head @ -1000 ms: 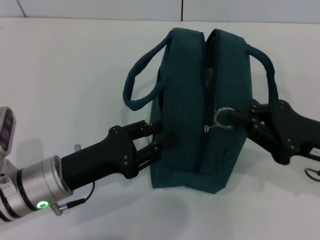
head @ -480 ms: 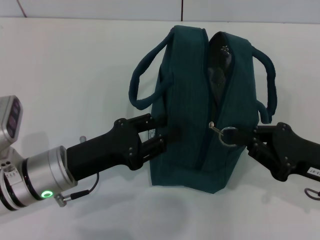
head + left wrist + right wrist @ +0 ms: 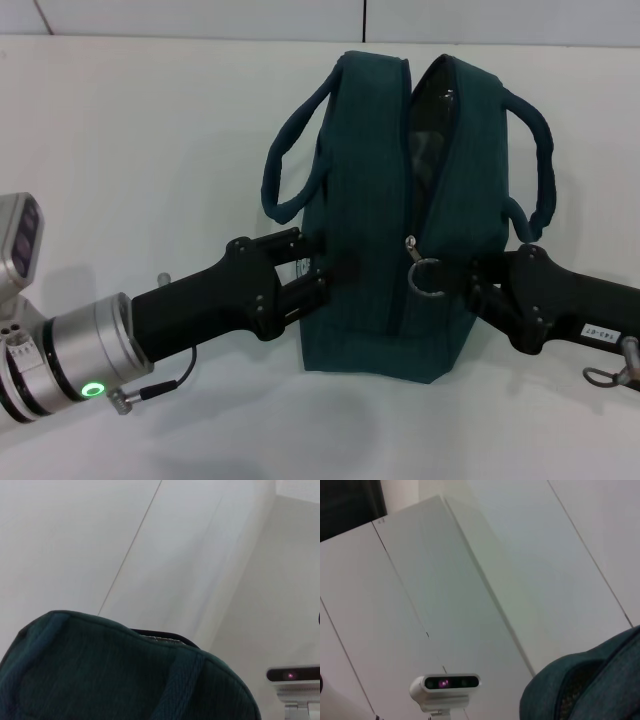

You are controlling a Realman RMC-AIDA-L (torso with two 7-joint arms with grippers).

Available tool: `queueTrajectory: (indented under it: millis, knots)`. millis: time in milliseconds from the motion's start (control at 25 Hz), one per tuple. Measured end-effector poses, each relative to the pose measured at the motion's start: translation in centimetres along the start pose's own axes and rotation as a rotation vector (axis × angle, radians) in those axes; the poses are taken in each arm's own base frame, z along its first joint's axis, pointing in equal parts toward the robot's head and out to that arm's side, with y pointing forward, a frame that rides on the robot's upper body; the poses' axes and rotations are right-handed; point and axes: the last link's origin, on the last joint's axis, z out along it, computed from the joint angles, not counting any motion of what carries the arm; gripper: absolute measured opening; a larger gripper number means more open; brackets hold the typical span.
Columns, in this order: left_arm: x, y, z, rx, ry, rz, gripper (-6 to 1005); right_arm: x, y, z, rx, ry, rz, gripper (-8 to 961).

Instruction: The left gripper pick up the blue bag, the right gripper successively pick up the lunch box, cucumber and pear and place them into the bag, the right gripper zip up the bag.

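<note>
The blue bag (image 3: 365, 250) stands upright in the middle of the table in the head view. Its zip is open along the far part of the top, where the dark inside shows. My left gripper (image 3: 318, 266) is part open at the bag's left side wall. My right gripper (image 3: 468, 281), with the white label, is shut on the metal ring zipper pull (image 3: 429, 276) at the bag's near right side. The bag also shows in the left wrist view (image 3: 125, 680) and the right wrist view (image 3: 590, 685). The lunch box, cucumber and pear are out of view.
The white table (image 3: 130, 130) spreads around the bag, with a wall edge along the back. The bag's two looped handles (image 3: 290, 150) stick out to either side. A camera unit on a stand shows in the right wrist view (image 3: 445, 685).
My right gripper has moved down with the ring pull. The bag has shifted slightly and its far opening gapes wider. The left gripper keeps its place.
</note>
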Motion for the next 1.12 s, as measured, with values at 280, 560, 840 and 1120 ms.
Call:
queueTrajectory:
  millis: [280, 560, 840, 1120]
  knots:
    - [0.0, 0.0, -0.1, 0.004, 0.000, 0.004, 407, -0.5, -0.2, 0.9, -0.027, 0.020, 0.008, 31]
    - [0.0, 0.0, -0.2, 0.007, -0.001, 0.010, 406, -0.4, -0.6, 2.1, -0.048, 0.082, 0.035, 32]
    - [0.0, -0.1, -0.2, 0.007, -0.002, 0.013, 406, -0.4, -0.9, 2.9, -0.052, 0.129, 0.049, 46]
    - [0.0, -0.1, -0.3, 0.011, 0.000, 0.022, 405, -0.8, -1.2, 3.4, -0.053, 0.128, 0.042, 84]
